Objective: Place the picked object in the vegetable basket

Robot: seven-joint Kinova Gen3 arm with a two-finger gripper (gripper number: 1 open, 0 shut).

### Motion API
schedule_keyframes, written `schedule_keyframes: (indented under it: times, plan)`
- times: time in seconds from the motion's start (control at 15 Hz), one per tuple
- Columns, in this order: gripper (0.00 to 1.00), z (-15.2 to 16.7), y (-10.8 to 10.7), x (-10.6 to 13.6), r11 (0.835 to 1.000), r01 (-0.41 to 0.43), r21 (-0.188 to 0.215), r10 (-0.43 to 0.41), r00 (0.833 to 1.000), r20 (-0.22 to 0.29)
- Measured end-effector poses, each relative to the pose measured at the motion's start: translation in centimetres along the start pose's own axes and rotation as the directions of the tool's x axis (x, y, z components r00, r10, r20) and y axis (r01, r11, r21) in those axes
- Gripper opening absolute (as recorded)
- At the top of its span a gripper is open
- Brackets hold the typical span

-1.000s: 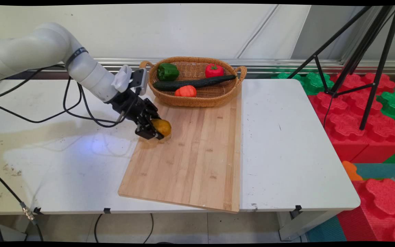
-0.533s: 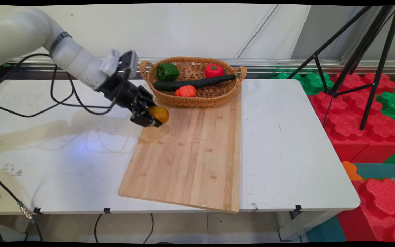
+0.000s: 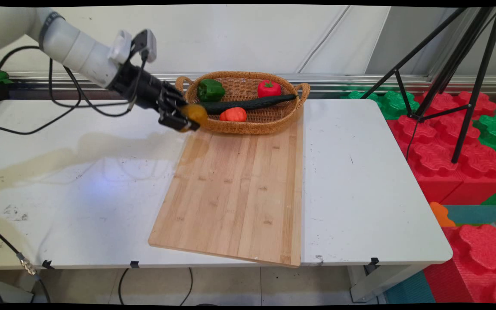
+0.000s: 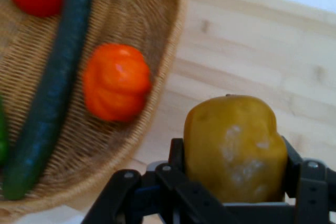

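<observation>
One yellow pepper (image 3: 193, 113) sits clamped in the gripper (image 4: 236, 192), held in the air just beside the basket (image 3: 248, 127) rim; its smooth skin could slip and drop onto the cutting board (image 3: 235, 193).

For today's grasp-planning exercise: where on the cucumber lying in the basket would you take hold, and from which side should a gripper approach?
Grip the cucumber near its middle, coming down from above with the fingers across its narrow width. It lies long and flat across the basket, whose raised rim blocks sideways approaches. The orange pepper sits close on its near side, so clearance there looks tight.
</observation>
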Motion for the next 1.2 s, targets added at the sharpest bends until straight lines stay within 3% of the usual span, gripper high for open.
schedule_keyframes:
  times: [0.47, 0.8, 1.2]
  plan:
    - [0.00, -0.8, -3.4, 1.9, 0.994, 0.066, 0.093, -0.059, 0.995, -0.078]
    - [0.00, 1.4, -7.0, 3.7, 0.980, 0.116, 0.164, -0.096, 0.988, -0.124]
    - [0.00, 4.7, -10.1, 4.7, 0.969, 0.138, 0.206, -0.113, 0.985, -0.128]
